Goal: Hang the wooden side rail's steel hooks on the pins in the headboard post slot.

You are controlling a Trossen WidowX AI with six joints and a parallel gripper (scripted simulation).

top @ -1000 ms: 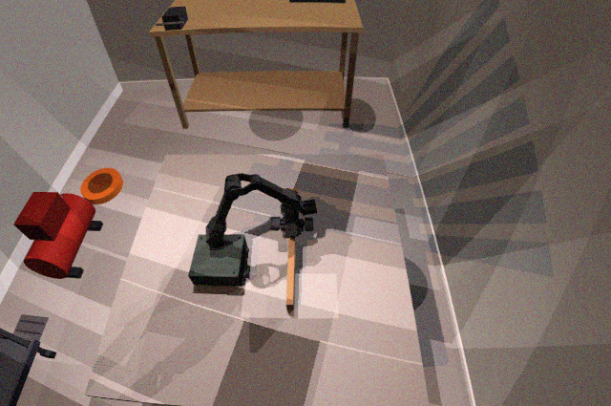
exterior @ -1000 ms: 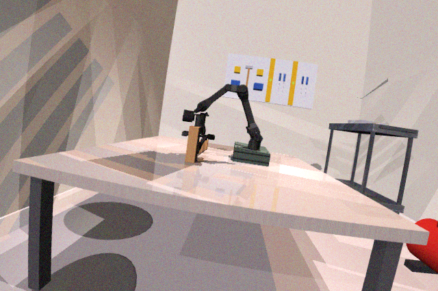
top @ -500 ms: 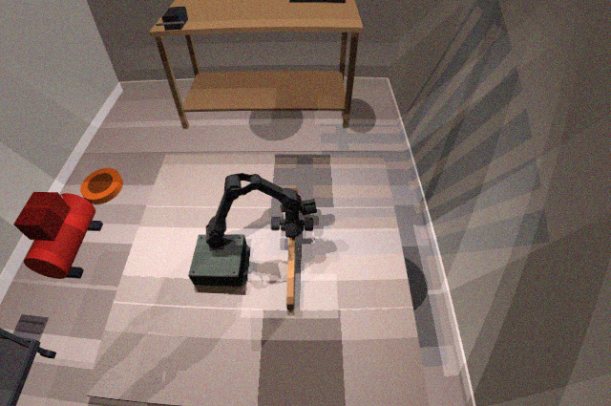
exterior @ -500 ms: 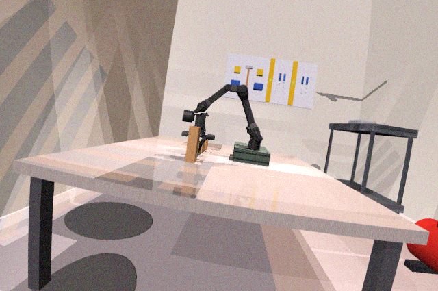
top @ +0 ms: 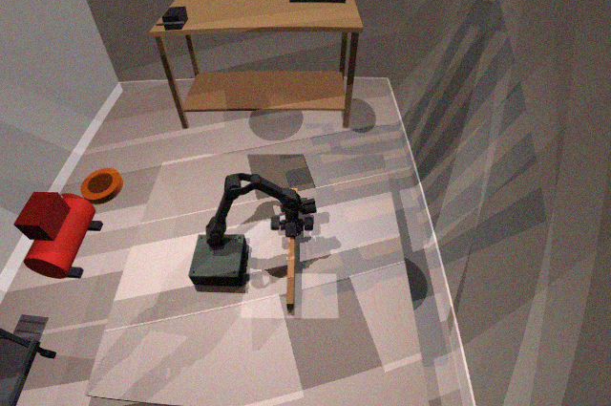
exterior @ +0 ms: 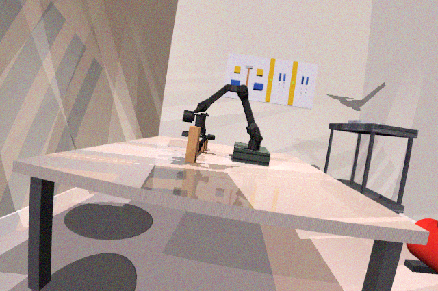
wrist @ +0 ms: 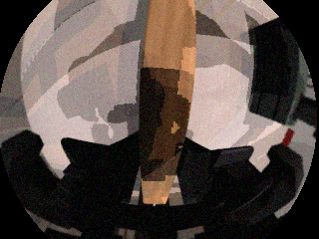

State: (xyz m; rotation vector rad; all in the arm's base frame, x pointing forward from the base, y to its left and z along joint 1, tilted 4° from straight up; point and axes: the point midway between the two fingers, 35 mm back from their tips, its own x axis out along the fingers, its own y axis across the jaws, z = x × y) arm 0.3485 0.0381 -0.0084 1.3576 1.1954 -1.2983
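The wooden side rail [top: 290, 267] [exterior: 205, 144] [wrist: 169, 35] is a long light-brown bar, running from the gripper toward the front in the top view. My gripper [top: 292, 232] [wrist: 158, 131] is shut on the rail, one finger on each side, close to its post end. The headboard post [exterior: 192, 144] stands upright on the table in the exterior view, just in front of the gripper. Its slot and pins and the rail's steel hooks are hidden, so I cannot tell whether the hooks sit on the pins. The rail's far end is low over or on the table; contact is unclear.
The green robot base [top: 217, 258] [exterior: 251, 155] stands beside the rail. A wooden workbench [top: 266, 90], a red tank [top: 64, 238] and an orange ring [top: 89, 196] are beyond the table. A dark metal rack [exterior: 371, 128] stands at the right in the exterior view.
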